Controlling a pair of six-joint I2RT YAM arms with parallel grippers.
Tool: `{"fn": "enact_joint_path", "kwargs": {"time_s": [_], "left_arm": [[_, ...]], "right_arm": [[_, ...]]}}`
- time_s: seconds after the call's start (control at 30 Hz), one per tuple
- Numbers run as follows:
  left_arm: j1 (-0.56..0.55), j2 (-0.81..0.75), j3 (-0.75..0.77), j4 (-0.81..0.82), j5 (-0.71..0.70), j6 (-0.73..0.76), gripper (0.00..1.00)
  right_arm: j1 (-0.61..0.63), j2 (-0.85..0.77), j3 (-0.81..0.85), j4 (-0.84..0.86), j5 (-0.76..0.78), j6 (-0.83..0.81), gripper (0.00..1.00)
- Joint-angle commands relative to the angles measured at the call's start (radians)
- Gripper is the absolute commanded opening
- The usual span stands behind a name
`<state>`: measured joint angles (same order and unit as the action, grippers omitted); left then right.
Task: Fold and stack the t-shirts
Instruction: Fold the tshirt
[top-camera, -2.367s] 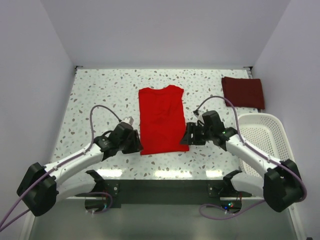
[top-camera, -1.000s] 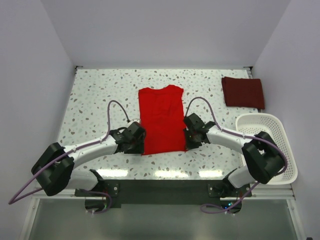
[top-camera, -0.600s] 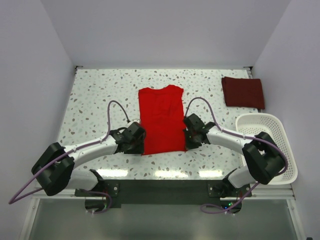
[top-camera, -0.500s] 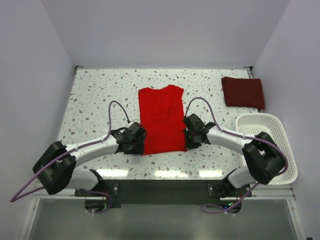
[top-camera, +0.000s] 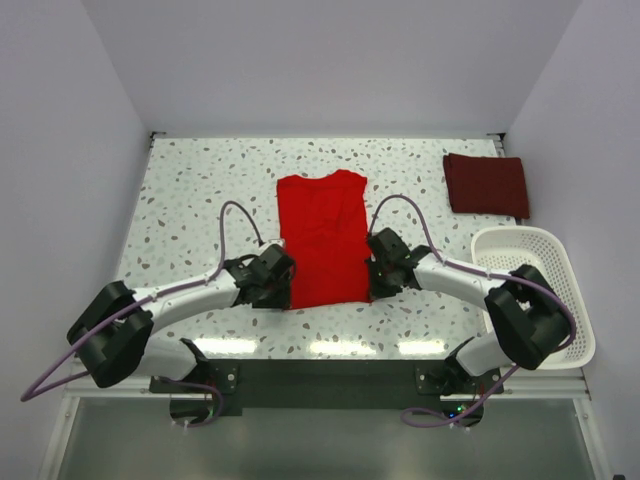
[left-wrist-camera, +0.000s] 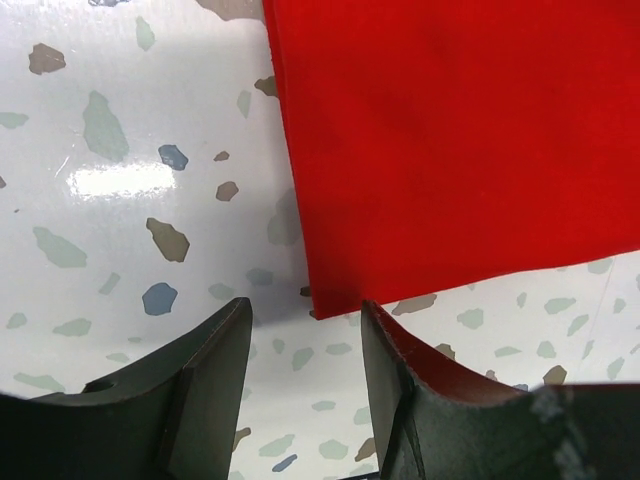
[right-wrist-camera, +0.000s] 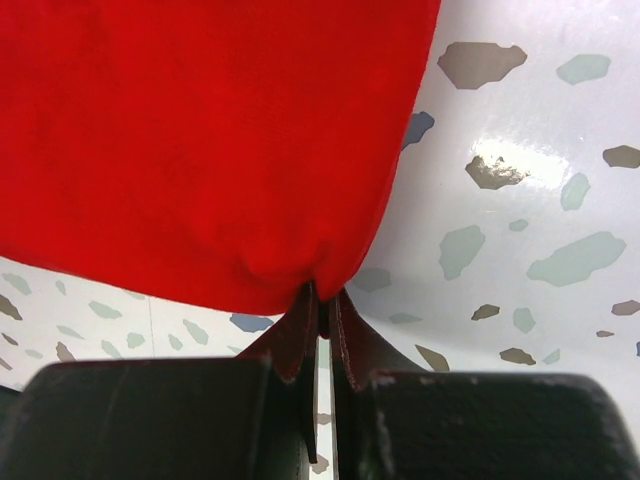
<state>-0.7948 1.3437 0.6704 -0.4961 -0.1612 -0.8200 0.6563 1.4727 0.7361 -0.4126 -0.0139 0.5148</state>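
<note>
Cloth at the near right hem corner of the bright red t-shirt (right-wrist-camera: 200, 130) is clenched in the right tool (right-wrist-camera: 322, 300). The left tool (left-wrist-camera: 305, 318) is held released, its jaws straddling the near left corner without gripping it. The shirt is spread flat at the middle of the counter (top-camera: 200, 190); the maroon t-shirt (top-camera: 485, 184) is folded at its far right corner. The left corner should be pinched fully before both are raised level toward the collar.
</note>
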Motion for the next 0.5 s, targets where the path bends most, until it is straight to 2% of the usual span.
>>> {"fn": "enact_joint_path", "kwargs": {"time_s": [0.0,0.13,0.47], "left_arm": [[-0.006,-0.006,0.037,0.013,-0.024,-0.016,0.53],[-0.012,0.06,0.038,0.033,-0.024,-0.013,0.51],[-0.056,0.179,0.047,0.022,-0.041,-0.024,0.36]], "right_arm": [[0.012,0.029,-0.047,-0.015,0.015,-0.016,0.0],[0.012,0.028,-0.047,-0.014,0.017,-0.015,0.0],[0.014,0.009,-0.052,-0.025,0.015,-0.019,0.0]]}}
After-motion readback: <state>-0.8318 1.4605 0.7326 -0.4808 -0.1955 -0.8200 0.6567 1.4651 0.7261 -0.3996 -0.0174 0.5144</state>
